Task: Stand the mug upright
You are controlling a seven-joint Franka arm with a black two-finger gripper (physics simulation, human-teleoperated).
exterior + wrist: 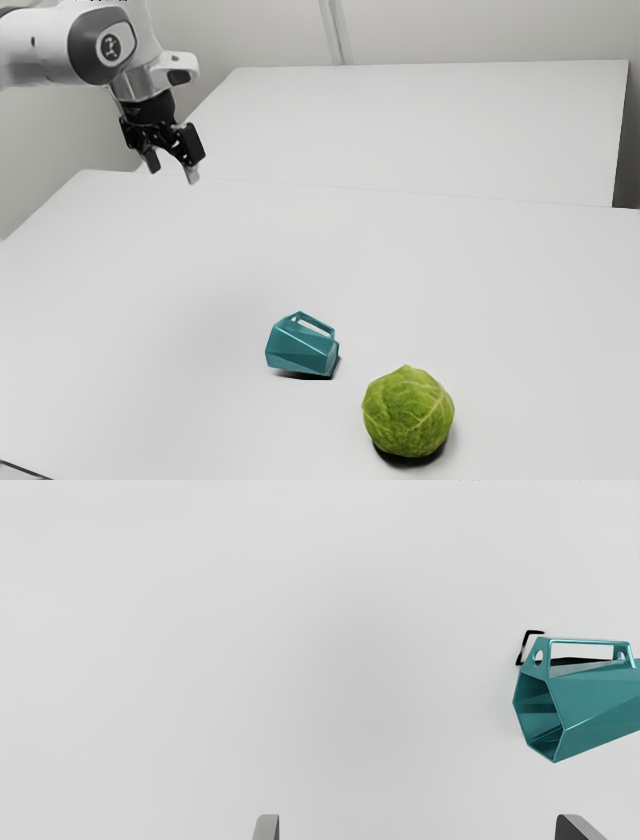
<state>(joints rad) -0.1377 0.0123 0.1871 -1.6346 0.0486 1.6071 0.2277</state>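
- The mug (302,347) lies on its side on the table (150,300), so it is not upright.
- Its handle (318,325) is on the upper side, raised off the table; in the wrist view daylight-pale table shows through the handle's long opening.
- The mug is teal and faceted, with flat, angular faces. Its mouth (540,720) is open to the wrist view, and the inside walls can be seen. In the exterior view it is hard to say for sure which end is the mouth.
- The gripper (172,170) hangs in the air, well apart from the mug, toward the exterior view's upper left, below the end of the arm (40,50).
- The fingers are spread wide, with nothing pinched between them; the wrist view has a broad gap from one tip to the other, with bare table beyond it.
- In the wrist view the mug is off to one side of that gap, out past one finger, its far end cut off by the picture's edge.
- A cabbage (408,412), round and green, sits on the table near the mug but apart from it, toward the exterior view's right and nearer that camera.
- Dark shadows lie under both the mug and the cabbage.
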